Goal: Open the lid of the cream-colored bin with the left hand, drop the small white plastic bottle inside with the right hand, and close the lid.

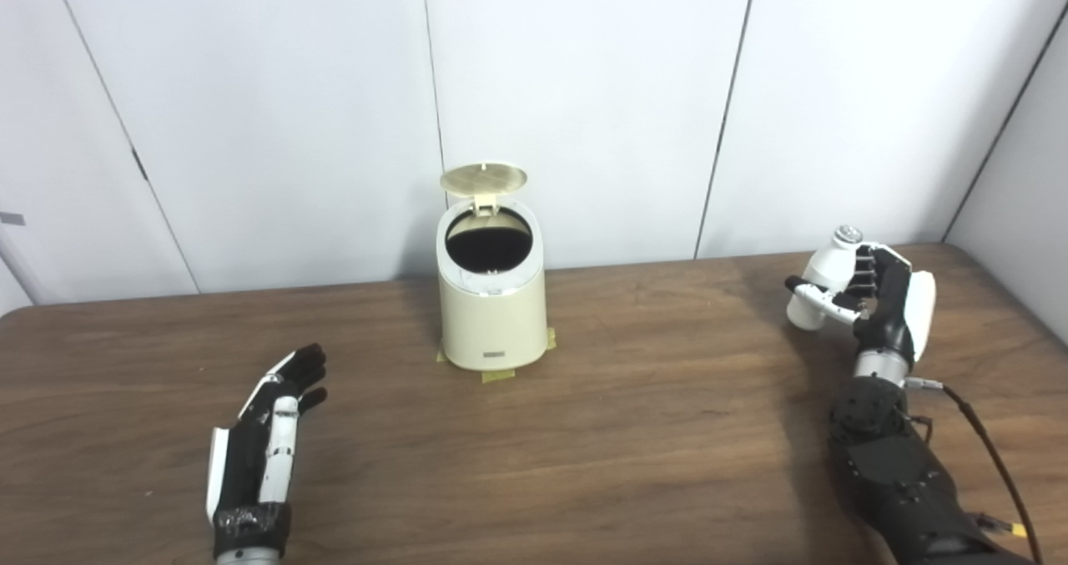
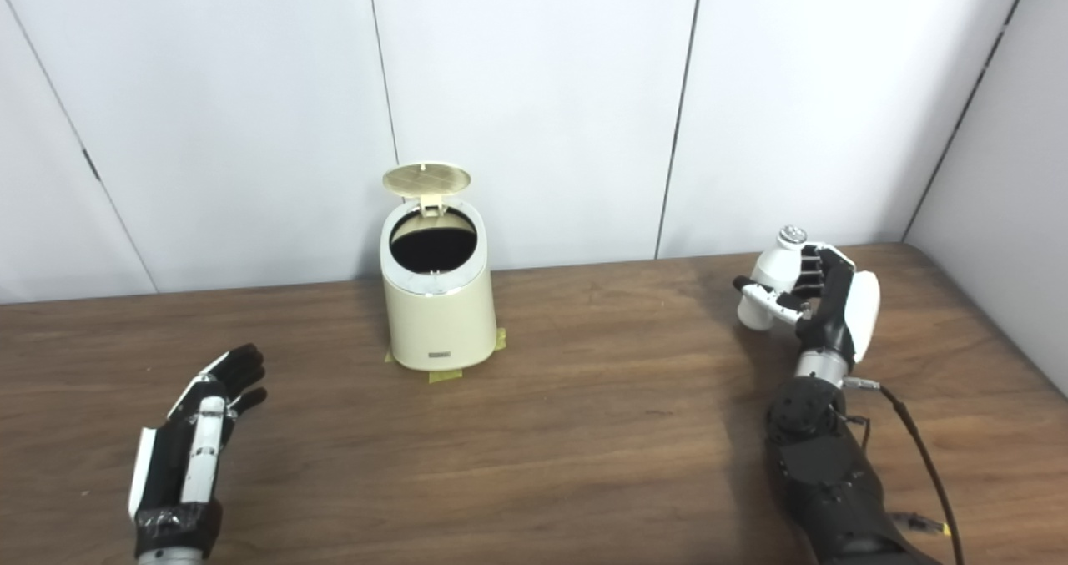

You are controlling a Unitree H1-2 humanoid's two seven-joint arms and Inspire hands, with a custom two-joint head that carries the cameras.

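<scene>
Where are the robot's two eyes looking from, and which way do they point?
Left eye view: on the robot's head, facing forward and down at the table; left hand and right hand show.
Right eye view: a little to the right, facing the same way; the same arms show.
Both share the cream bin with its lid up, and the white bottle held in the right hand.

a brown wooden table (image 1: 634, 431) carries the cream bin (image 1: 492, 315), standing on yellow tape patches (image 1: 498, 375).

Open-lidded cream bin (image 1: 492, 315), gripped white bottle (image 1: 822, 277)
</scene>
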